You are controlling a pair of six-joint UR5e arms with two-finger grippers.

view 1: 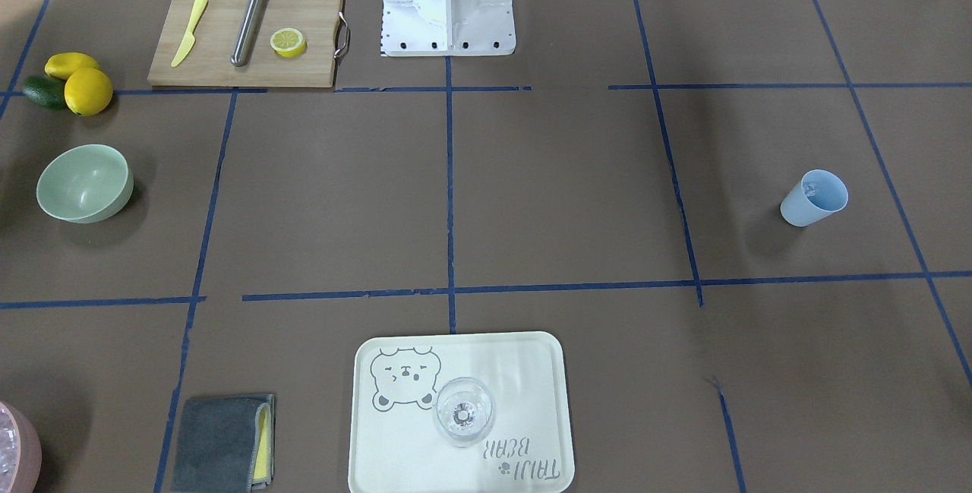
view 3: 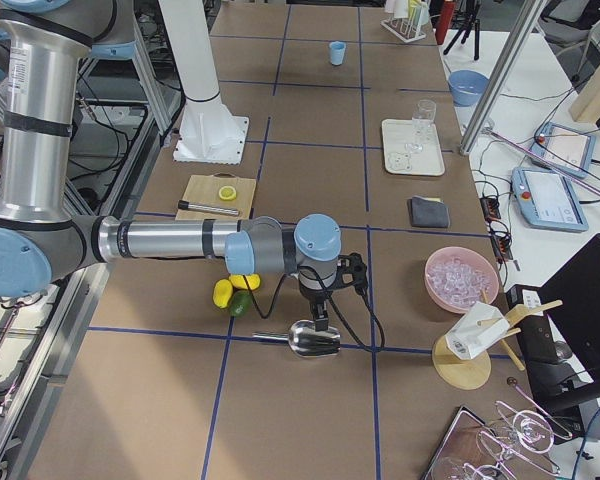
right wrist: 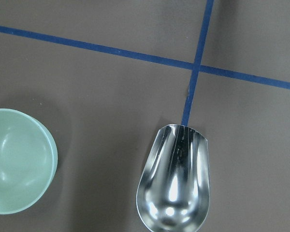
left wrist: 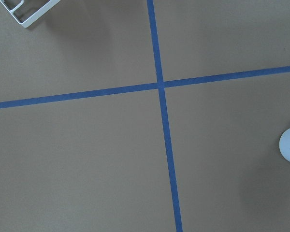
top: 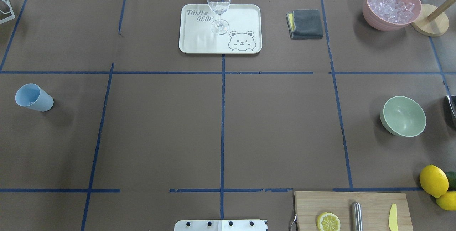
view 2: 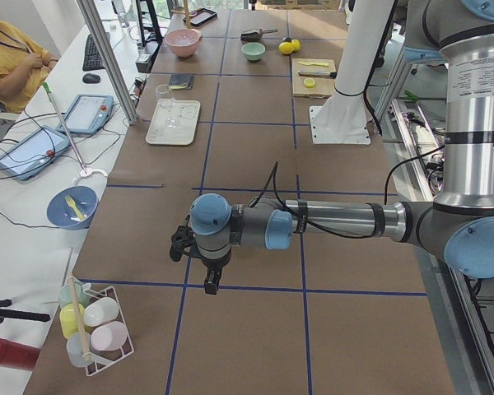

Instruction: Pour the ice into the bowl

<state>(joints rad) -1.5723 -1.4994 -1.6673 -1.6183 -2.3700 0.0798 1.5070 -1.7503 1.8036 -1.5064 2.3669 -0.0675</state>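
Note:
The mint-green bowl [view 1: 83,181] stands empty at the table's right end; it also shows in the overhead view [top: 403,115] and at the left of the right wrist view [right wrist: 14,159]. The blue cup [view 1: 814,198] stands at the table's left end [top: 34,97], with a little glassy ice [view 1: 811,189] inside. My left gripper [view 2: 207,284] hangs over bare table beyond the cup, fingers down. My right gripper [view 3: 320,322] hangs well above a metal scoop [view 3: 310,340] next to the bowl. Both grippers show only in side views, so I cannot tell whether they are open or shut.
A pink bowl of ice [top: 392,5], a grey cloth [top: 305,24] and a tray [top: 245,14] with a wine glass [top: 218,5] stand along the far edge. A cutting board [view 1: 244,37] with knife, metal rod and lemon half, and loose lemons [view 1: 83,83], are near the base.

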